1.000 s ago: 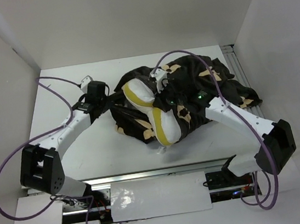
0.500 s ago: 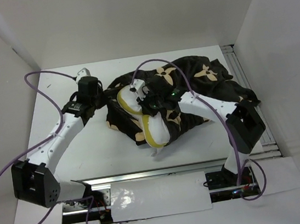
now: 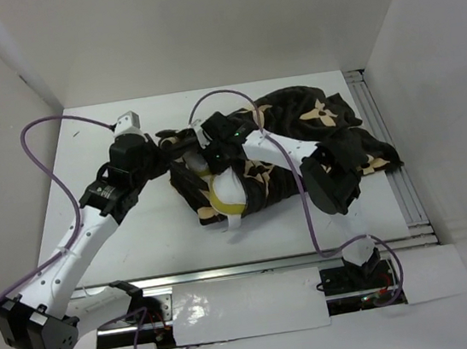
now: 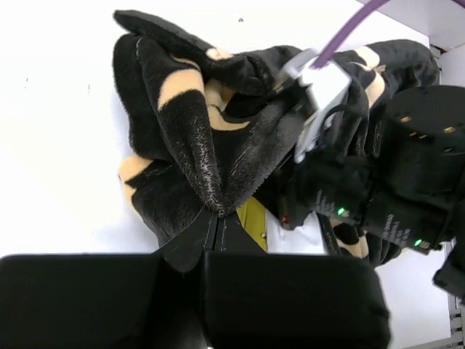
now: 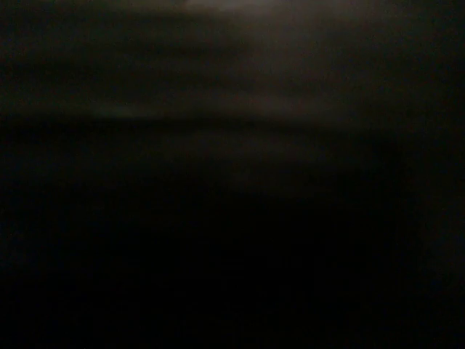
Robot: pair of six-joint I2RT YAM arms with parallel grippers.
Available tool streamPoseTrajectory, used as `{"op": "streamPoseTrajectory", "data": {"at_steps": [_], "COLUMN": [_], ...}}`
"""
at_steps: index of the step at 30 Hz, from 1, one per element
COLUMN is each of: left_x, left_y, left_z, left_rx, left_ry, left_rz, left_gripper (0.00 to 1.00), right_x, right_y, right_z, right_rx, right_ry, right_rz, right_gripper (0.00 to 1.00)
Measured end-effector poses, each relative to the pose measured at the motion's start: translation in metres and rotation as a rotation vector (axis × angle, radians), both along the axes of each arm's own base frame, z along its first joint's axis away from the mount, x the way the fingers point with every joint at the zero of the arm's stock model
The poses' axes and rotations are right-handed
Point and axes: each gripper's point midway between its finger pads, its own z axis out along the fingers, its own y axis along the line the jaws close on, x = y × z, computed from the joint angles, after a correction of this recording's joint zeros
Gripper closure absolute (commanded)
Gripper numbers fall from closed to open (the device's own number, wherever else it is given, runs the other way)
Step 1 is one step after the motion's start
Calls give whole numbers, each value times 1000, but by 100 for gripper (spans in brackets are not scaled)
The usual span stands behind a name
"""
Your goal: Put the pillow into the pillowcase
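Note:
The dark pillowcase [image 3: 322,128] with tan motifs lies bunched at the table's middle and right. The white pillow [image 3: 226,194] with its yellow trim pokes out of the pillowcase's near left side. My left gripper [image 3: 167,147] is shut on a fold of the pillowcase's left edge. The left wrist view shows that pinched fold [image 4: 189,131] at the left gripper [image 4: 215,222], with the pillow [image 4: 294,236] just behind. My right gripper [image 3: 207,154] is buried in the fabric over the pillow. Its wrist view is all black, so its jaws are hidden.
A metal rail [image 3: 385,146] runs along the table's right edge and another [image 3: 254,266] along the front. Purple cables [image 3: 38,131] loop over the left side. White walls enclose the table on three sides.
The right arm has swung left, and the pillowcase and pillow have shifted slightly left with it. The right arm has folded further over the fabric. Less of the pillow shows now.

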Motion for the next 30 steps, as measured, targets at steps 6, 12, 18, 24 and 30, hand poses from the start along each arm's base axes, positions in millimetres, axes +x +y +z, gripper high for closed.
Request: {"op": "streamPoseTrajectory", "data": {"at_steps": [6, 12, 18, 24, 30], "left_x": [2, 4, 3, -1, -19], "left_y": [-1, -11, -30, -38, -41], "left_z": [-10, -24, -38, -44, -54], "left_rx": [-16, -62, -102, -108, -143], "left_ry": [-3, 9, 36, 57, 65], "left_rz": [8, -14, -64, -70, -83], "left_gripper": [100, 100, 100, 100, 100], "right_x": [15, 43, 74, 95, 128], "right_y": [-12, -20, -32, -38, -66], "right_z": [25, 60, 66, 78, 98], "right_rx": [132, 248, 373, 483, 619], "right_ry": [-22, -170, -297, -290, -197], "right_rz": [-196, -378, -614, -795, -1019], "right_gripper": [100, 100, 100, 100, 100]}}
